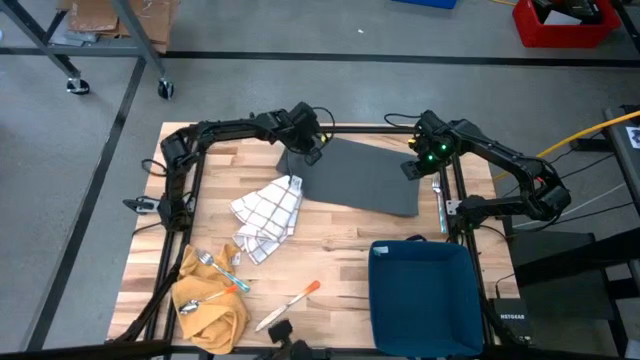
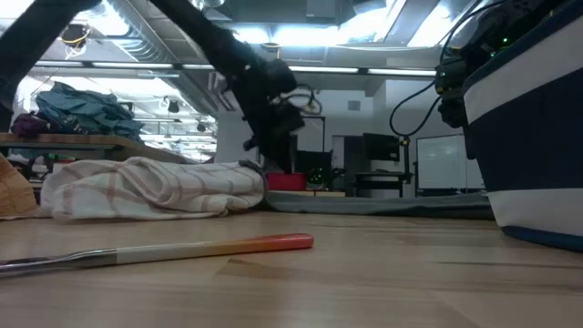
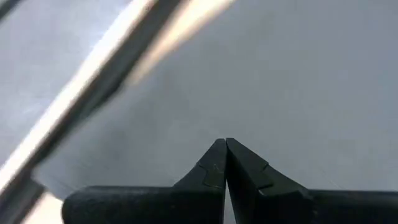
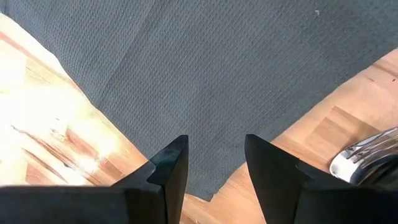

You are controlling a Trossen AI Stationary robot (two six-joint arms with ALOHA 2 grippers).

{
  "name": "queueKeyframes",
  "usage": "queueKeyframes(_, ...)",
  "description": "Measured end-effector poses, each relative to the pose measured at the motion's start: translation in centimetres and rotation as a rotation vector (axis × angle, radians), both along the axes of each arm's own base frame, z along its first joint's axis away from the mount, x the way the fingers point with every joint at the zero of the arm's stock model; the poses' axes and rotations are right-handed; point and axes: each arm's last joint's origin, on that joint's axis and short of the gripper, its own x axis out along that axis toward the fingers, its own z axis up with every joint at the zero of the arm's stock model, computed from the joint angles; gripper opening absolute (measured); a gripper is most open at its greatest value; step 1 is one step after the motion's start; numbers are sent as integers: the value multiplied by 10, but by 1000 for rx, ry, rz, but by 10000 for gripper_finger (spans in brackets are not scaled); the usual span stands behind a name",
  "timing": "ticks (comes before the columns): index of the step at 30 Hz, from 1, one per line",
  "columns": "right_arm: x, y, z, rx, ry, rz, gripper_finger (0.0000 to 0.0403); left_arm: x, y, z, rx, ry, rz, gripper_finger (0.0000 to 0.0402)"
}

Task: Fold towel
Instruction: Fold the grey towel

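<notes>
A dark grey towel [image 1: 360, 180] lies spread over the far middle of the wooden table. My left gripper [image 1: 308, 148] is shut at the towel's far left corner, well above the table; in the left wrist view its fingertips [image 3: 225, 144] meet against grey cloth [image 3: 298, 93]. My right gripper [image 1: 422, 165] hovers open over the towel's far right corner. In the right wrist view its fingers [image 4: 216, 149] stand apart above that corner [image 4: 208, 190], and nothing is between them. My left gripper hovers above the towel's far left corner [image 1: 294, 160] with nothing between its two shut fingers, slanting down from the table's left. That corner lies on the table, and the remainder of the towel lies flat.
A white checked cloth [image 1: 268, 215] lies bunched just left of the towel. At the near right stands a blue bin [image 1: 420, 295]. A yellow cloth [image 1: 210, 305] with cutlery lies at the near left, next to an orange-handled knife [image 1: 290, 303]. A metal utensil [image 4: 367, 158] lies beside the towel's right edge.
</notes>
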Motion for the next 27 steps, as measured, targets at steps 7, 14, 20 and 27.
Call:
queueKeyframes(7,1,-2,0,-18,-10,0,163,-9,-60,9,-107,250,-231,1)
queueKeyframes(14,2,-4,1,-48,-17,-2,163,-5,-109,9,-115,373,-428,1)
queueKeyframes(20,2,-4,1,-48,-14,-3,163,-2,-129,8,-41,441,-454,1)
queueKeyframes(27,2,-4,1,-50,-16,-2,163,-13,-127,3,-32,565,-346,1)
